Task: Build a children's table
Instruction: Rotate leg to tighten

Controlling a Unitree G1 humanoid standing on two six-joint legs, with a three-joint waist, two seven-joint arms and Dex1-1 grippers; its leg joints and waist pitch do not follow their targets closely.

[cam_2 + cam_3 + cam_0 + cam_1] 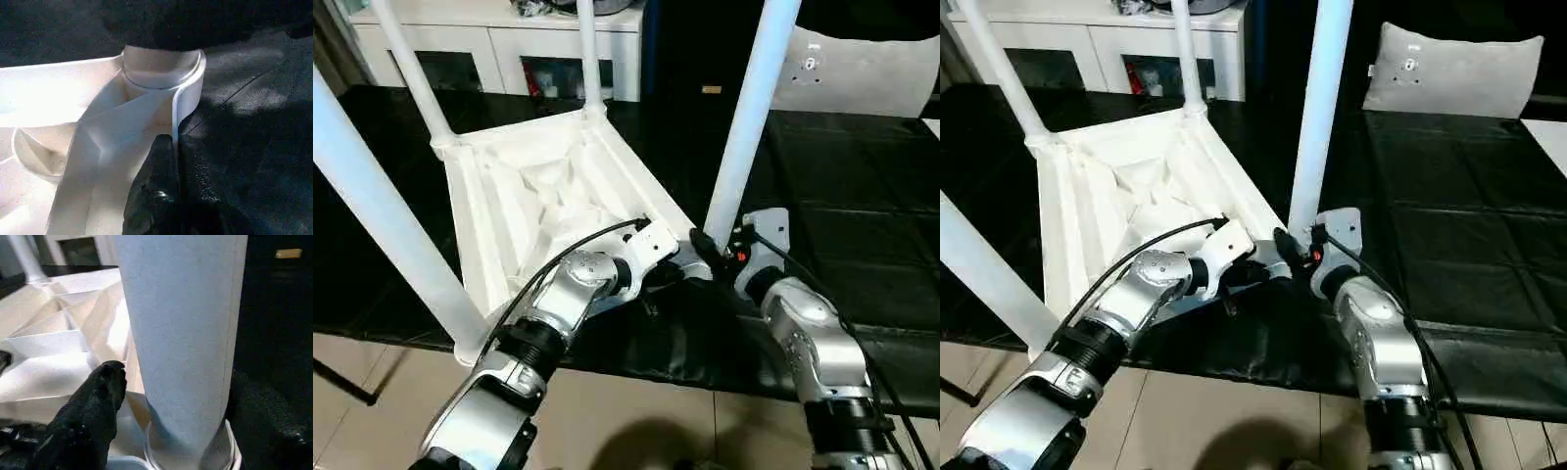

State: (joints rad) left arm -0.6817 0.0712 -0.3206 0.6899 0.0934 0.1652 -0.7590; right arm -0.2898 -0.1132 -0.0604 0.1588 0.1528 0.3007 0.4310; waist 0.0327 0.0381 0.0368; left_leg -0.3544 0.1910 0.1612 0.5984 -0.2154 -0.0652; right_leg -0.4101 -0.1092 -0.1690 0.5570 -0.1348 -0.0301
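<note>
Four legs stand up out of the upturned table top (524, 211), which lies ribs-up on the black surface (862, 225), tilted a little with its near edge by the surface's front. Three legs sit at the far corners and the near left corner (372, 211); the fourth leg (749, 117) rises at the near right corner, its long axis close to upright and leaning slightly to the right.

Both tools meet at that corner. The left tool (690, 266) reaches in from the left along the top's near rim, and its wrist view shows one black finger (156, 196) lying against the rim wall just below the round socket (161, 68); how far it is open I cannot tell. The right tool (720, 250) sits just beside the foot of the fourth leg, with one dark finger (93, 416) next to the leg where it enters the socket; I cannot tell whether it has closed on it.

The right arm looks nearer the leg, so seating it probably means pressing straight down along the leg's axis while the left steadies the rim.
</note>
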